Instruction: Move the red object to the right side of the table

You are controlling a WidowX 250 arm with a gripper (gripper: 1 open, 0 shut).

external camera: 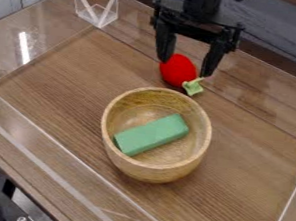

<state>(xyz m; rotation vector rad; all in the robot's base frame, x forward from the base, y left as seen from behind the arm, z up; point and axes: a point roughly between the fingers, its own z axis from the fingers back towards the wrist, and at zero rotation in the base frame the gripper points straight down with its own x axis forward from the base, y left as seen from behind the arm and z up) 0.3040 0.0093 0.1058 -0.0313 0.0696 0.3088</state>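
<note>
Camera view: the black gripper hangs spread wide, its fingers straddling the small bright-red toy fruit, which lies on the brown wood-grain table just behind the round wooden bowl holding a green rectangular block.

Bright, even light from above fills the scene. Pale glare streaks lie across the counter and the clear acrylic walls. The wooden bowl casts only a soft shadow. The picture is coarse and slightly soft.
</note>
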